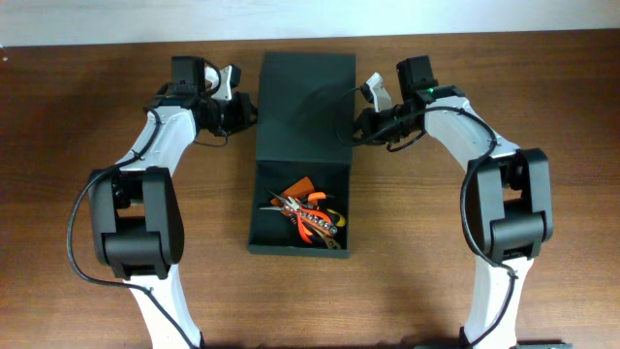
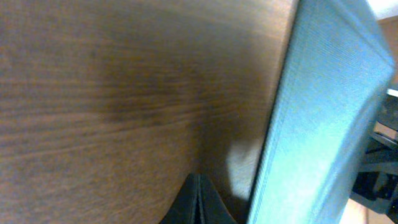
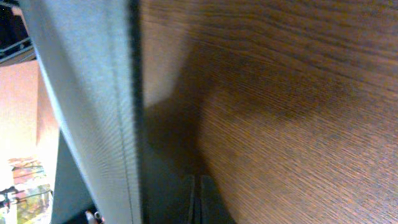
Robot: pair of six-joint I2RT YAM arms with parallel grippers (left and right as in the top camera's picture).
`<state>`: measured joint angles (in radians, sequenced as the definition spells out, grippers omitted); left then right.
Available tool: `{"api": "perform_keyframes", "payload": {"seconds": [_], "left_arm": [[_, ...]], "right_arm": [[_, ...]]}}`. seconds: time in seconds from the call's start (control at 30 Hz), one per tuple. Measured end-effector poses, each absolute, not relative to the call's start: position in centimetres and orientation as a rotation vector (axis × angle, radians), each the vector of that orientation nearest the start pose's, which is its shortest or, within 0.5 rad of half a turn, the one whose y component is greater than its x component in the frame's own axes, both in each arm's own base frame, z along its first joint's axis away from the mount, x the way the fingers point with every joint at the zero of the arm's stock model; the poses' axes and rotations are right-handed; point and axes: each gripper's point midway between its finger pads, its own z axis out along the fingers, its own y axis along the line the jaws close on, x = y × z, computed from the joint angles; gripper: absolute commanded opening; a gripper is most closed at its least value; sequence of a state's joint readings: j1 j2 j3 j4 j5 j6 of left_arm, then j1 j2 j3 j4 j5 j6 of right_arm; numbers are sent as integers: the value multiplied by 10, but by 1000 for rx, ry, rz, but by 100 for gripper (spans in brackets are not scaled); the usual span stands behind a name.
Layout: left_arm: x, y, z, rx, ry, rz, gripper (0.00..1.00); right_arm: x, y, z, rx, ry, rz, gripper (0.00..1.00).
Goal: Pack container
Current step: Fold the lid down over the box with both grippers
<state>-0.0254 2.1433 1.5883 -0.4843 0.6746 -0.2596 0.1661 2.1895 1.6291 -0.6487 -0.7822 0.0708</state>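
Note:
The container (image 1: 266, 242) is a dark green-black box in the middle of the table, its hinged lid (image 1: 302, 92) raised at the far side. Orange-handled hand tools (image 1: 312, 217) lie inside it. My left gripper (image 1: 244, 110) is shut and empty, its tips beside the lid's left edge. My right gripper (image 1: 360, 124) is shut and empty, its tips beside the lid's right edge. In the left wrist view the shut fingers (image 2: 199, 202) sit low next to the lid's edge (image 2: 323, 112). In the right wrist view the shut fingers (image 3: 199, 200) sit by the lid (image 3: 87, 106).
The brown wooden table (image 1: 87, 126) spreads around the box on all sides. A pale wall strip (image 1: 310, 17) runs along the far edge.

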Motion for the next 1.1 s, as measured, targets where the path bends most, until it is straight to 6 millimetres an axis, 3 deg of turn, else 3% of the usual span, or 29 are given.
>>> {"api": "perform_keyframes", "payload": {"seconds": [0.2, 0.5, 0.73, 0.93, 1.1], "left_arm": [[506, -122, 83, 1, 2547, -981, 2], [482, -124, 79, 71, 2621, -995, 2], [460, -121, 108, 137, 2648, -945, 2], [438, -117, 137, 203, 2661, -885, 2], [428, -113, 148, 229, 2671, -848, 2]], "right_arm": [[456, 200, 83, -368, 2600, 1133, 4], [450, 200, 119, -399, 2552, 1119, 4], [432, 197, 141, -396, 2578, 1125, 4], [399, 191, 159, -430, 2645, 1117, 4], [383, 187, 179, -476, 2642, 1078, 4]]}}
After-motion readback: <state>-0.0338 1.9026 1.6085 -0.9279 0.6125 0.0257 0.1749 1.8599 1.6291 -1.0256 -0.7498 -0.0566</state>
